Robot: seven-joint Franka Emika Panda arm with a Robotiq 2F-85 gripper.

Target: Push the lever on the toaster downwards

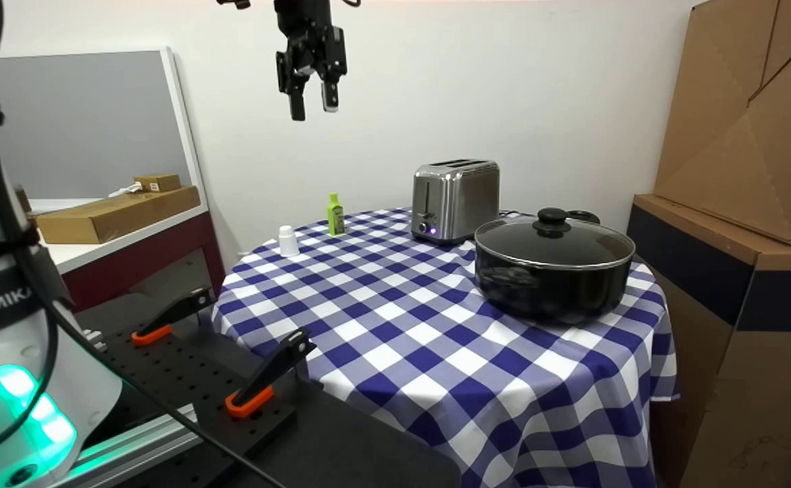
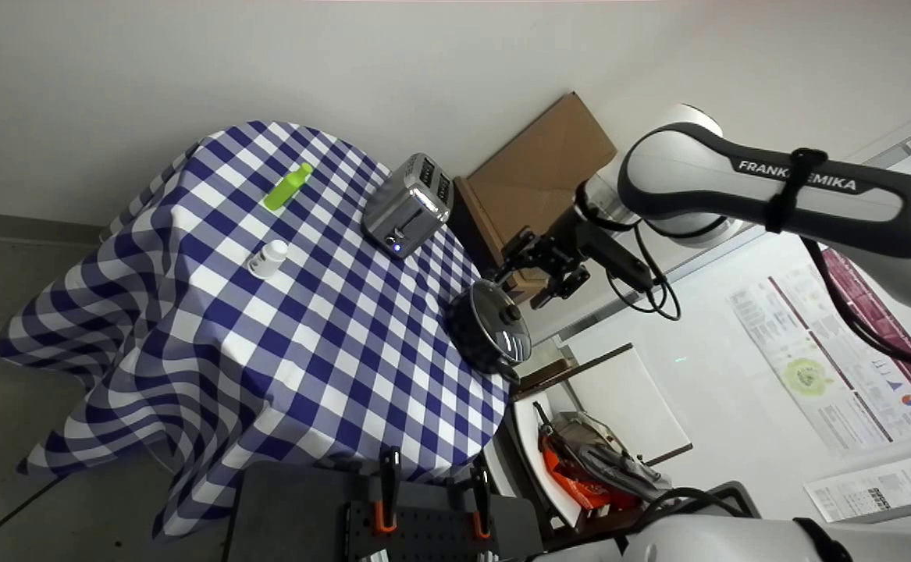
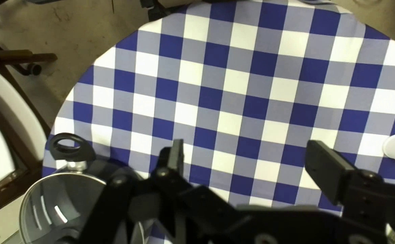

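Note:
The silver toaster (image 1: 473, 203) stands upright at the back of the checked table. It also shows in an exterior view (image 2: 399, 204). Its narrow end has a vertical lever slot (image 1: 426, 196), a knob and a lit blue light. The lever itself is too small to make out clearly. My gripper (image 1: 314, 105) hangs high above the table, pointing down, well apart from the toaster. It shows in an exterior view (image 2: 523, 287) too. In the wrist view its fingers (image 3: 246, 145) are wide apart with only tablecloth seen between them. The toaster is out of the wrist view.
A black pot with a glass lid (image 1: 551, 291) stands near the toaster. A green bottle (image 1: 335, 215) and a small white container (image 1: 288, 242) stand on the checked cloth (image 1: 395, 312). Cardboard boxes (image 1: 741, 122) are stacked beside the table. Black clamps (image 1: 266, 369) sit at the robot's base.

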